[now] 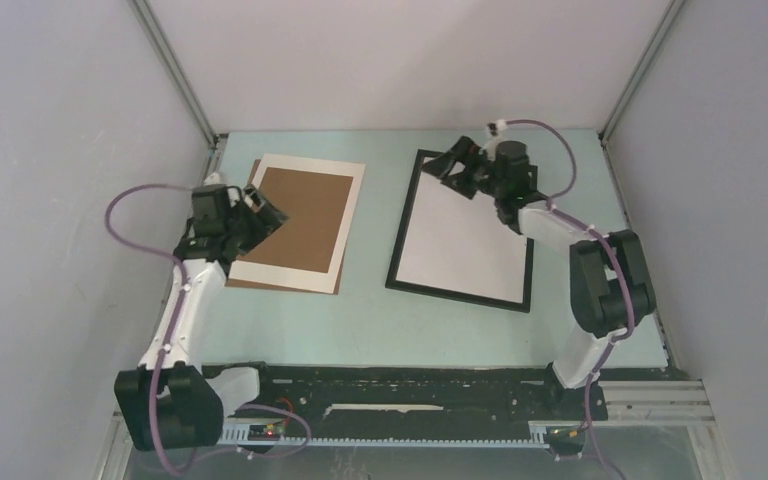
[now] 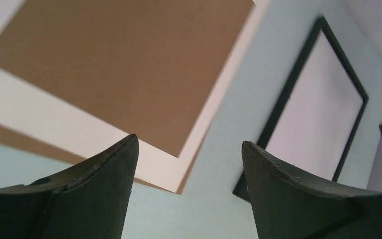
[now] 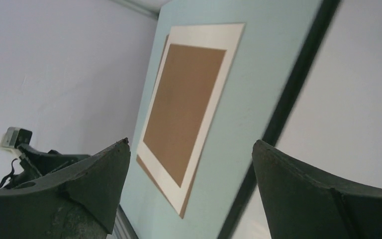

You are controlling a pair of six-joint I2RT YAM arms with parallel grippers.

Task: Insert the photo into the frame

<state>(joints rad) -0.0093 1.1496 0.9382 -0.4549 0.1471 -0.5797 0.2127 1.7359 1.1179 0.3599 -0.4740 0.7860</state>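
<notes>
The black frame (image 1: 398, 262) lies flat right of centre, its inside plain white (image 1: 465, 240). It also shows in the left wrist view (image 2: 291, 87) and the right wrist view (image 3: 288, 99). No dark printed photo shows in any view. My right gripper (image 1: 452, 168) is open and empty over the frame's far left corner; its jaws stand wide apart (image 3: 191, 142). My left gripper (image 1: 265, 205) is open and empty over the left part of the white mat (image 1: 280, 272); its jaws stand wide apart (image 2: 189, 142).
The white mat (image 2: 45, 117) lies on a brown cardboard board (image 1: 305, 215) that shows through its opening and sticks out at the near edge (image 2: 10, 137); both also show in the right wrist view (image 3: 206, 124). Grey walls close in the pale green table (image 1: 370, 320).
</notes>
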